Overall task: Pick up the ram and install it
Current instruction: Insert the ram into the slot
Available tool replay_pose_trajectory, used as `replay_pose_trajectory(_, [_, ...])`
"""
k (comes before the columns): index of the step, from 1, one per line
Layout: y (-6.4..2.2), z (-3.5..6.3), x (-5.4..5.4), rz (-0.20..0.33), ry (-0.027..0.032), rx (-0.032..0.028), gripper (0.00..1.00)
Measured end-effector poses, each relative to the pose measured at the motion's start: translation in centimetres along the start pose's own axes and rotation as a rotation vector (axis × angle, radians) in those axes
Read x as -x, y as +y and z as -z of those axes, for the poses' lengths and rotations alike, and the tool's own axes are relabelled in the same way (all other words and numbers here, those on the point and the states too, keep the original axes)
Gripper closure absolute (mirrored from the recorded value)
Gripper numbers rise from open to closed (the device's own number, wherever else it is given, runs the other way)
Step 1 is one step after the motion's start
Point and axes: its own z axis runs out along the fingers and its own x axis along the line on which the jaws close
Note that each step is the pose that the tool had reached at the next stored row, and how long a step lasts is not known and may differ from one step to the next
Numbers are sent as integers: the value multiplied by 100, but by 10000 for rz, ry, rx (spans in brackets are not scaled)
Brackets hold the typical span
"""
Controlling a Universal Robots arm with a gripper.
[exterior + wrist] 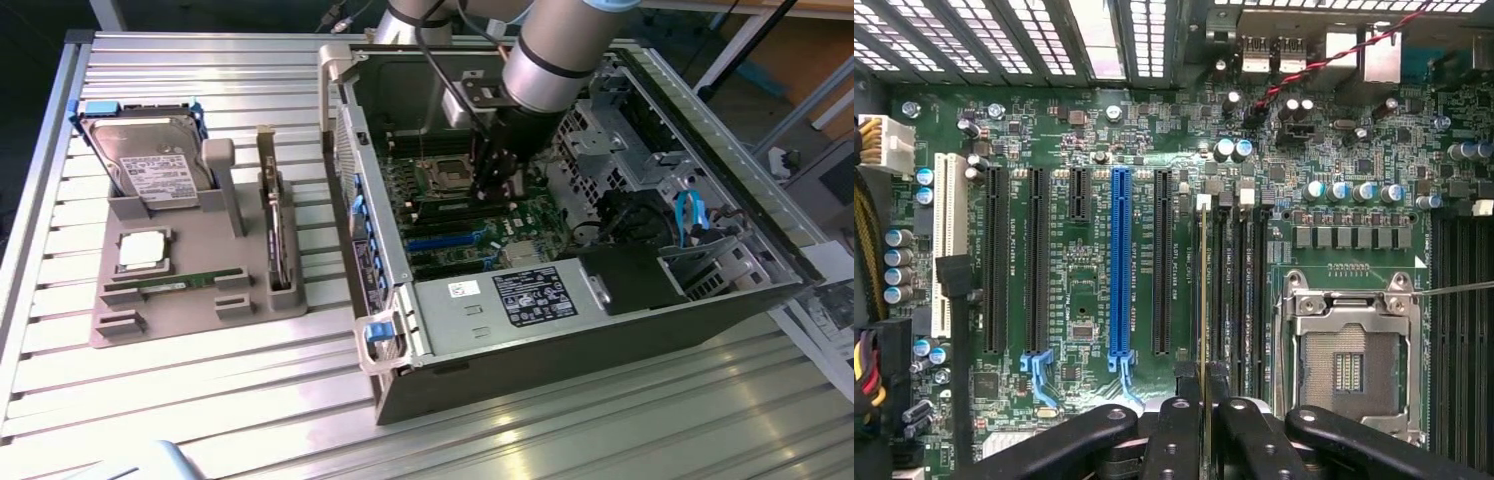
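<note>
Ram (1206,300) over motherboard (1089,270); slatted table (200,400).

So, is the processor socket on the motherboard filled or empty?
Empty: the wrist view shows bare contacts inside the processor socket, and a silver processor lies on the grey tray.

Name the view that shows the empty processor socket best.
The wrist view: the processor socket faces the camera, with its bare contact field and metal frame plain to see. The exterior view shows it at a slant, just beside the gripper, on the exterior view's left.
</note>
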Motion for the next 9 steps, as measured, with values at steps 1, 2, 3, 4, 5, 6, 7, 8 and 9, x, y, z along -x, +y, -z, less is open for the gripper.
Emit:
replay_pose_trajectory(1, [0, -7, 3, 0, -6, 0, 87])
replay_pose_trajectory(2, [-1, -19, 7, 1, -17, -1, 87])
replay_pose_trajectory(3, [-1, -26, 10, 1, -24, 0, 87])
replay_pose_trajectory(4, [-1, -35, 13, 2, -34, 0, 87])
replay_pose_trajectory(5, [-1, -37, 14, 2, -33, 1, 87])
replay_pose_trajectory(6, [1, -40, 14, 2, -33, 1, 87])
replay_pose_trajectory(7, [9, -44, 14, 2, -33, 1, 87])
replay_pose_trajectory(8, [21, -47, 14, 0, -33, 1, 87])
replay_pose_trajectory(9, [25, -49, 15, -6, -34, 1, 87])
